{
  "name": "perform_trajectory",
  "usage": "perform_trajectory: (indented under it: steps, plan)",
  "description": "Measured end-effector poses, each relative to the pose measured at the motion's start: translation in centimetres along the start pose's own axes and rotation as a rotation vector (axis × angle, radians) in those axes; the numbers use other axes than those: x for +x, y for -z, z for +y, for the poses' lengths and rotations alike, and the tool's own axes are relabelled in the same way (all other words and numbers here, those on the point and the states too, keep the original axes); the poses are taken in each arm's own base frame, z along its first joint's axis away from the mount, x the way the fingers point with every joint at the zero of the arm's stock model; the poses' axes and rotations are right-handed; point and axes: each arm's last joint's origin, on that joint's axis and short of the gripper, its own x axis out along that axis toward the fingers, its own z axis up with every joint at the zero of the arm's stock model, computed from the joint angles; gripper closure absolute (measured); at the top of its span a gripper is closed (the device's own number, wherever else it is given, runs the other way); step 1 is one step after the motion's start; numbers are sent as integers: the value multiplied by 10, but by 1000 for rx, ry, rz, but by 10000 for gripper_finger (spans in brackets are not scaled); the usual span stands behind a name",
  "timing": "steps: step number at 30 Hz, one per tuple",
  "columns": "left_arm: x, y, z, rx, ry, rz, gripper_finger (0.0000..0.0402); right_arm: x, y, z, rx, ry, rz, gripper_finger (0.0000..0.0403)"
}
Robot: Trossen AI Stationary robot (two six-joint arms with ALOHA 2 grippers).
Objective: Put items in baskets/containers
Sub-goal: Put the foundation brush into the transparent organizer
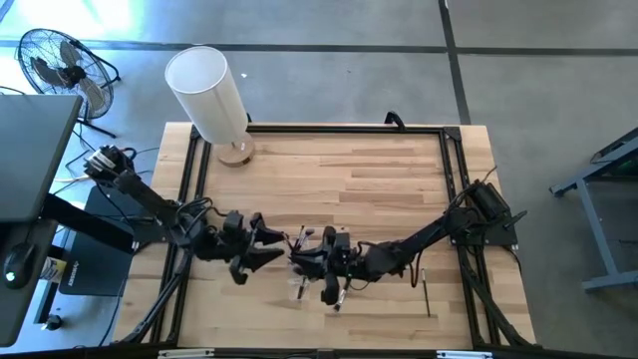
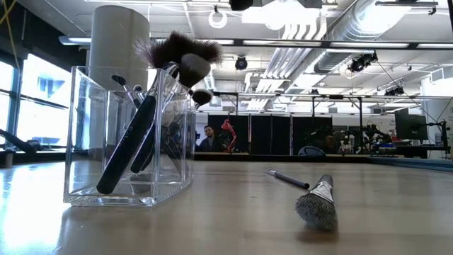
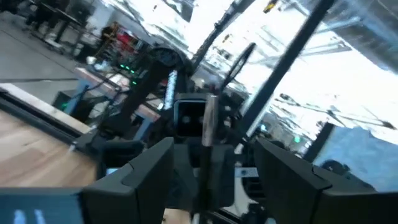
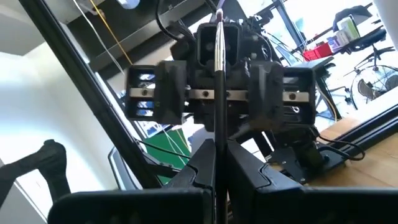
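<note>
- In the low view I count several brushes already standing in the clear cup (image 2: 127,134), the wide fluffy-headed brush (image 2: 177,53) among them, so I judge a good part of the job done.
- One brush (image 2: 317,202) lies loose on the surface (image 2: 233,212) well apart from the cup; from above I see another brush (image 1: 427,291) near the right arm's side.
- My right pincer (image 4: 217,152) is clamped on a thin brush (image 4: 219,68), held mid-surface facing the left arm.
- My left pincer (image 3: 208,168) stands wide, the same brush between its fingers, not gripped.
- Left, as I judge: drop this brush in, then fetch the loose ones.
</note>
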Motion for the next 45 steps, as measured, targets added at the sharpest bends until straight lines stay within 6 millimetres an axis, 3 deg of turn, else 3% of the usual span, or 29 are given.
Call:
perform_trajectory:
  steps: [12,15,18,20,24,29,35,38,45]
  plan:
    - [19,-10,3,56,-54,34,194,7,-1,1,-42,50,35,391]
    - [19,-10,4,60,-82,26,245,8,-1,1,-44,54,33,391]
    - [19,-10,5,67,-101,28,345,8,-1,0,-57,64,31,391]
    - [19,-9,5,79,-113,40,383,8,0,-1,-68,71,36,391]
    - [19,-5,6,164,-87,91,389,7,3,-3,-80,97,62,372]
    - [17,1,9,216,-97,151,393,5,11,-5,-64,123,139,307]
    - [3,10,-9,227,-76,176,394,-5,19,7,-113,23,311,249]
    - [-9,21,-21,259,-96,206,394,-16,14,13,-105,40,439,240]
    - [-23,56,-41,327,-176,234,394,-49,-2,19,-133,263,621,239]
